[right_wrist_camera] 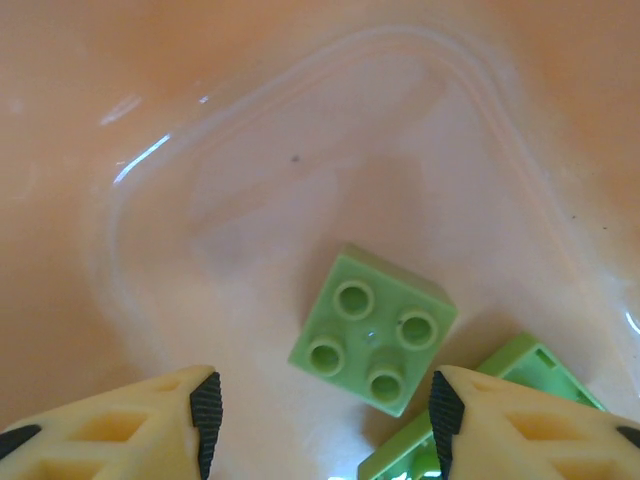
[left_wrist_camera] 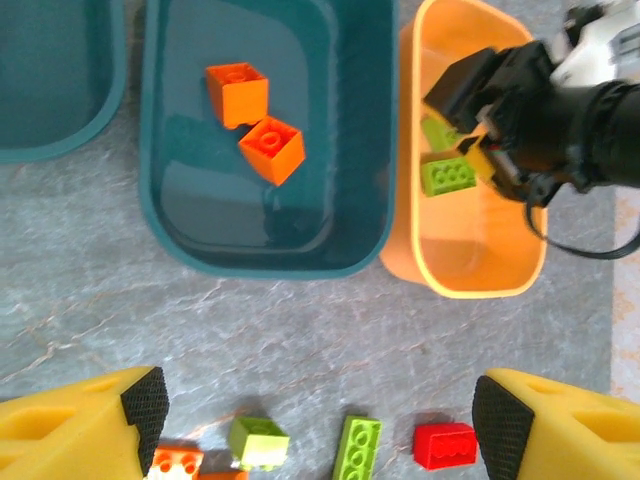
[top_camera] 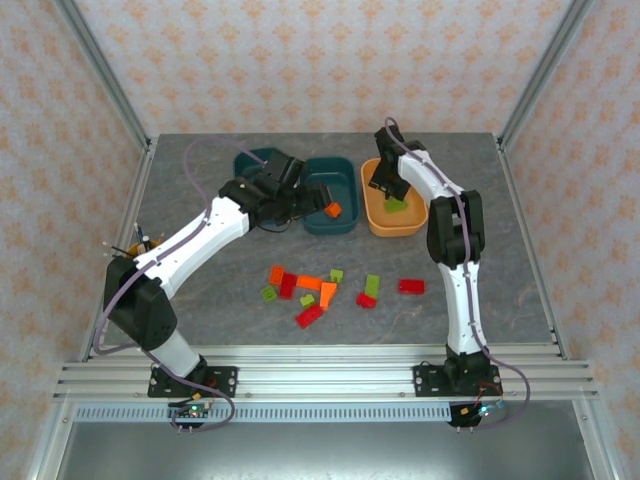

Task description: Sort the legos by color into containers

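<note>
The grey marbled counter (top_camera: 500, 250) carries two dark teal plastic tubs (top_camera: 330, 230), an orange plastic tub (top_camera: 392, 231), and scattered red, orange and green toy bricks (top_camera: 411, 286).

White-and-black arms (top_camera: 195, 238), purple cables (top_camera: 189, 160) — yellow grippers (left_wrist_camera: 322, 405) with black pads (left_wrist_camera: 148, 400).

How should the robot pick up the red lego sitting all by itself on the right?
Come straight down from above and pinch the red lego across its narrow width, one finger on each long side. It lies flat on the table, apart from the other bricks, so open fingers should have room on both sides.
</note>
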`<move>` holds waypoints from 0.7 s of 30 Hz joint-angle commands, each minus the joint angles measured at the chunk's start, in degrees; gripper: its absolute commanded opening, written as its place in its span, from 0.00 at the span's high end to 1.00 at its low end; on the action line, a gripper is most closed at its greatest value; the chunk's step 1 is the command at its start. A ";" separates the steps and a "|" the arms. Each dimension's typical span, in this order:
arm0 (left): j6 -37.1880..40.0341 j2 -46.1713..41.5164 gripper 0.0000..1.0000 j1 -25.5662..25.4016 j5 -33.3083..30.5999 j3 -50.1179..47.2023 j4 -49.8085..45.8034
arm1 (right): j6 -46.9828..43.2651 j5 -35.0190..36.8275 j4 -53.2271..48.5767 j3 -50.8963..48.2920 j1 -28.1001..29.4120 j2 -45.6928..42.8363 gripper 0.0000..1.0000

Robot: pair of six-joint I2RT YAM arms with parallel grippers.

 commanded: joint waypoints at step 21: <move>23.64 5.19 0.24 5.07 1.17 -9.19 -18.73 | -5.51 -25.97 32.79 -56.96 23.80 -57.03 0.30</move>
